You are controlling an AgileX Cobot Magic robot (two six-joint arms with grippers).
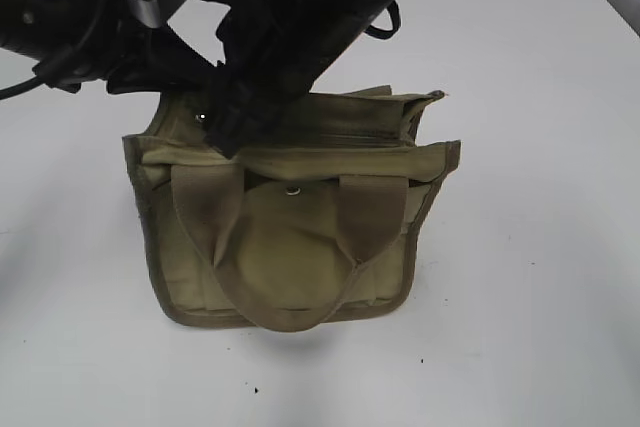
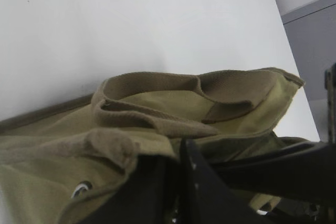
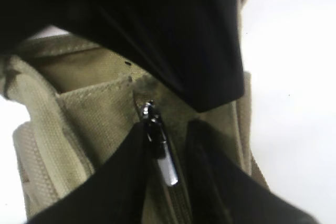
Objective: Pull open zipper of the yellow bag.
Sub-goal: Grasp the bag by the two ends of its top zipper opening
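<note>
Right wrist view: right gripper (image 3: 167, 153) straddles the zipper (image 3: 160, 150) pull, jaws apart; left gripper (image 2: 178, 192) clamps yellow bag (image 2: 157, 129).

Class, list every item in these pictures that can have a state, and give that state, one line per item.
yellow bag: upright on the table, front flap snapped down, handles hanging over its front.
zipper: seems closed along the visible stretch, silver pull tab at its end.
right pincer: jaws either side of the pull tab, grip not confirmed.
left pincer: shut on the yellow bag at its top edge.
</note>
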